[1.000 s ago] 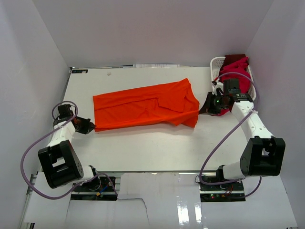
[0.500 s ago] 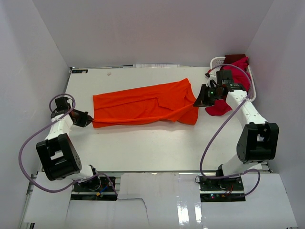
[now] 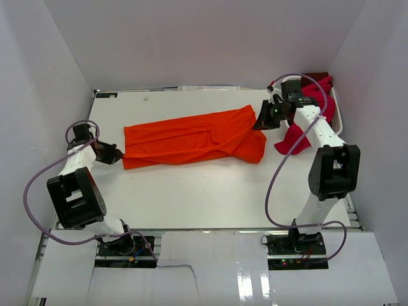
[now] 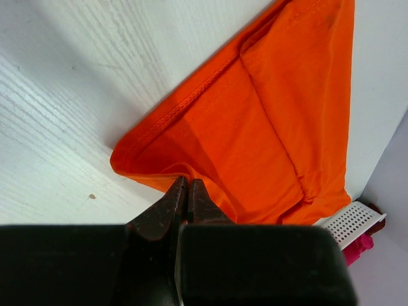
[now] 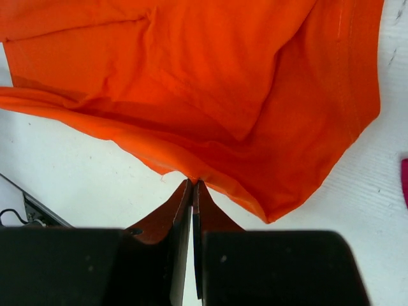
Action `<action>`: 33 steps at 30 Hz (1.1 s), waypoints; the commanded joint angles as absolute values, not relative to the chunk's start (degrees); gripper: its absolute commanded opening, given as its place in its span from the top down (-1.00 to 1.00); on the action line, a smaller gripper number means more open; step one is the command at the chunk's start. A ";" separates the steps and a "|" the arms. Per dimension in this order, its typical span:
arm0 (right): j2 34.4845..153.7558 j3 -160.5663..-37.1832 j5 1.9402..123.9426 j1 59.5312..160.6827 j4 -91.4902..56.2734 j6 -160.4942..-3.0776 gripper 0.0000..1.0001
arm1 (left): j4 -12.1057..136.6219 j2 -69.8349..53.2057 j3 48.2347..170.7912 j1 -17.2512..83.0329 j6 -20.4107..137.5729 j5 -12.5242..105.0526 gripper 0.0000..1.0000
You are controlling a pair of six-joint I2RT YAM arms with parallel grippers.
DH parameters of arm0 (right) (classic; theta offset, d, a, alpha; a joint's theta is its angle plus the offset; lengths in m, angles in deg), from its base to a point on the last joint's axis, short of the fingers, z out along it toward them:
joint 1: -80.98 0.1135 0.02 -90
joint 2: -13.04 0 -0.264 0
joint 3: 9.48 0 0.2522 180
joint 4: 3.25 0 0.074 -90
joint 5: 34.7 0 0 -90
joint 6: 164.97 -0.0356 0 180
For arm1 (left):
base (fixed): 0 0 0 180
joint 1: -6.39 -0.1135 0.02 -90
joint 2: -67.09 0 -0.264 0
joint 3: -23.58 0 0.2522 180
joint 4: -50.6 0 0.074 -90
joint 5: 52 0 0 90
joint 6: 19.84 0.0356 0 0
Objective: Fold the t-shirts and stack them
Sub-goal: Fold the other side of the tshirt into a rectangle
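The bright orange t-shirt (image 3: 191, 139) lies as a long folded band across the middle of the table. My left gripper (image 3: 117, 155) is shut on its left end; the left wrist view shows the tips (image 4: 188, 183) pinching the hem of the orange cloth (image 4: 274, 121). At the right end, my right gripper (image 3: 260, 123) is shut on the shirt's edge, with its tips (image 5: 192, 183) nipping the orange fabric (image 5: 223, 76), which is slightly lifted there. A crimson-magenta t-shirt (image 3: 292, 139) spills from the basket onto the table. A dark red t-shirt (image 3: 314, 79) sits at the basket's far end.
The white lattice basket (image 3: 336, 118) stands at the far right corner, partly hidden by my right arm; its corner (image 4: 349, 220) also shows in the left wrist view. White walls close in the table on three sides. Purple cables loop beside both arms.
Both grippers moved toward the far side holding the orange shirt's ends. The right one also moved left, drawing the shirt's near edge toward the far side. The crimson shirt beside the basket came further into view.
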State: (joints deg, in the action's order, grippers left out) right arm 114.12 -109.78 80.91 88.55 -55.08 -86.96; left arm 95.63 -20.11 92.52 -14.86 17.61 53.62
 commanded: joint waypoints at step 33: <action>142.15 -149.54 81.14 89.86 -62.01 -87.19 0.85 | 94.42 -33.89 108.71 -11.10 17.34 50.40 1.00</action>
